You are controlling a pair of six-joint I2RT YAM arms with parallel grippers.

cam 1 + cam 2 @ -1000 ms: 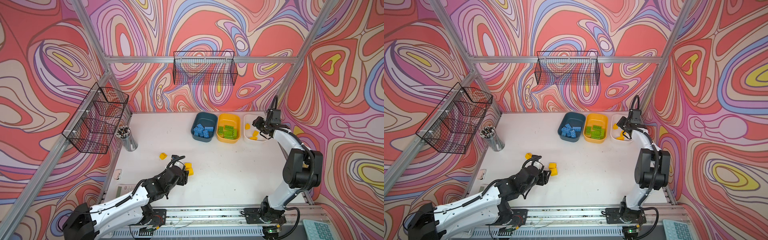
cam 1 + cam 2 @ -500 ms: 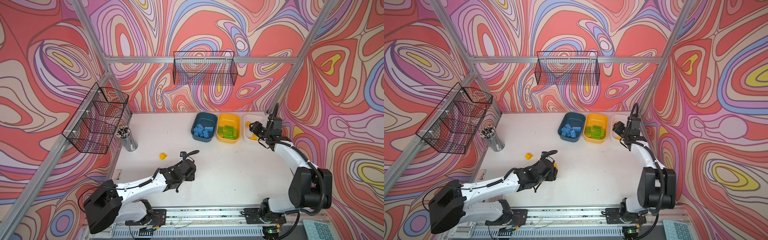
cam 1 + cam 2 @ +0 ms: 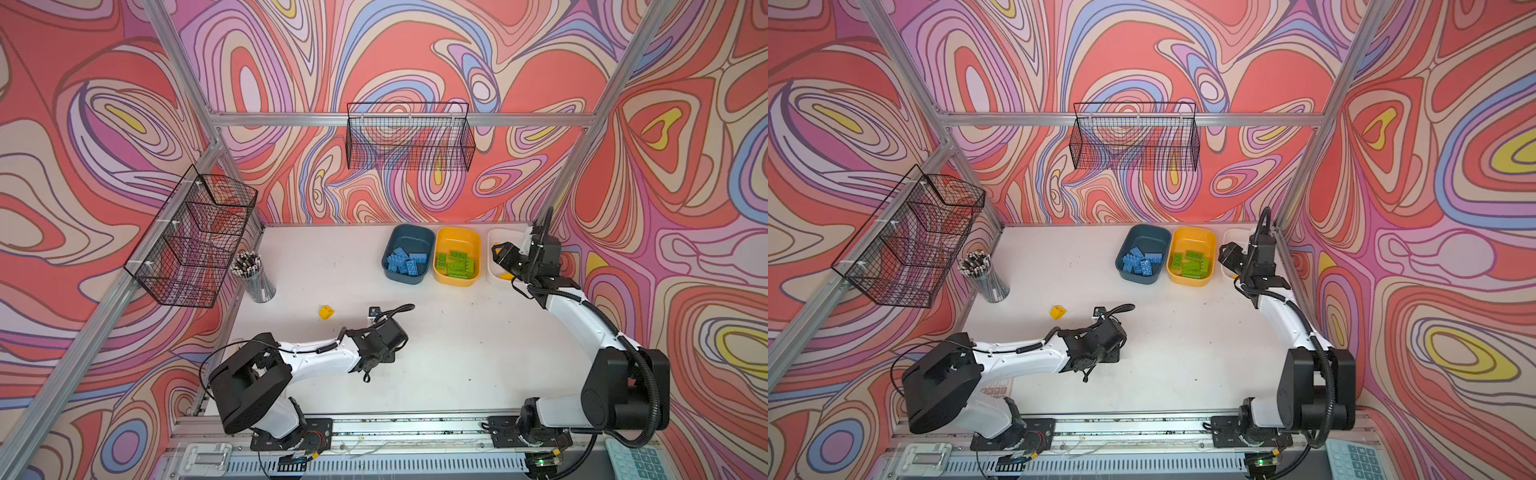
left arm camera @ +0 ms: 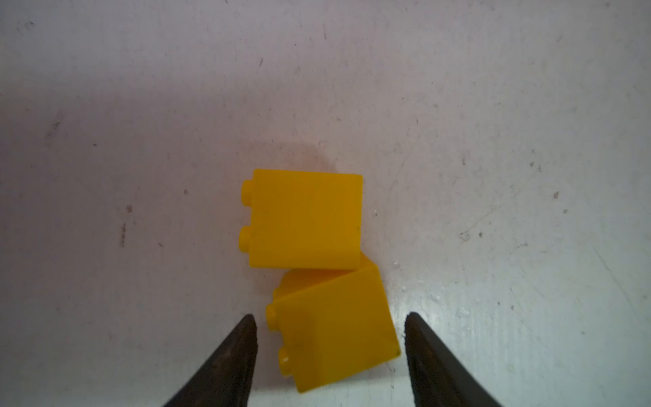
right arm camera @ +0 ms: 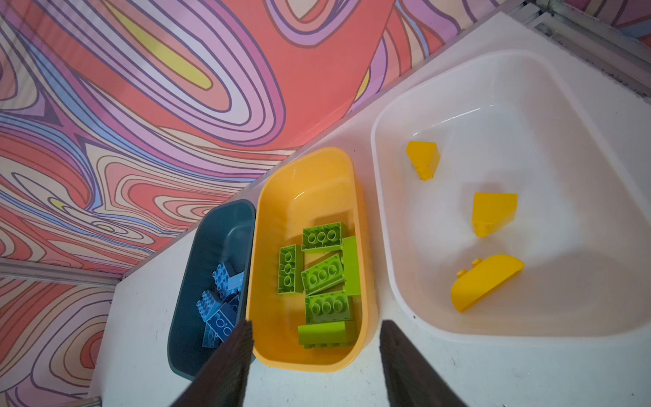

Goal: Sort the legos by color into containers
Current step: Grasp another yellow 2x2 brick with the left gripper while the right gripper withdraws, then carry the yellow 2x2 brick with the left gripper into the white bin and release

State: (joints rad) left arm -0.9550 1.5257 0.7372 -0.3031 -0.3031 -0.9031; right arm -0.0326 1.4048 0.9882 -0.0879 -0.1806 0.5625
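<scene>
- Lower centre of both top views: the left tool (image 4: 327,322) is low over the surface (image 3: 457,353), hidden there under its own wrist.
- Left wrist view: the left tool's fingers stand apart, one on each side of the nearer yellow brick (image 4: 334,334). A thin gap shows on both sides — not clamped.
- That brick lies on its side with its studs pointing sideways, skewed to the fingers.
- The second yellow brick (image 4: 304,218) lies just past it, also on its side. It touches the nearer one along an edge and sits outside the fingers.
- Left of centre: the loose yellow brick (image 3: 326,311) sits alone on the surface, near the left wrist but apart from it.
- Mid-left edge of the surface: the pencil cup (image 3: 257,278) stands upright and is full.
- Upper right of the surface: the right tool (image 5: 316,322) overlaps the white tub (image 5: 528,105) in both top views. How high it hangs cannot be told. Its fingers are apart with nothing between them.
- Back edge, right of centre — three tubs side by side, in order toward the right of the frame:
  - the teal tub (image 3: 405,239) holds the blue bricks (image 3: 407,259);
  - the orange tub (image 3: 457,239) holds the green bricks (image 3: 455,262);
  - the white tub holds three yellow pieces (image 5: 493,211), lying apart from one another.
- On the walls: a wire basket (image 3: 409,141) at upper centre and a tiered wire rack (image 3: 195,241) at left.
</scene>
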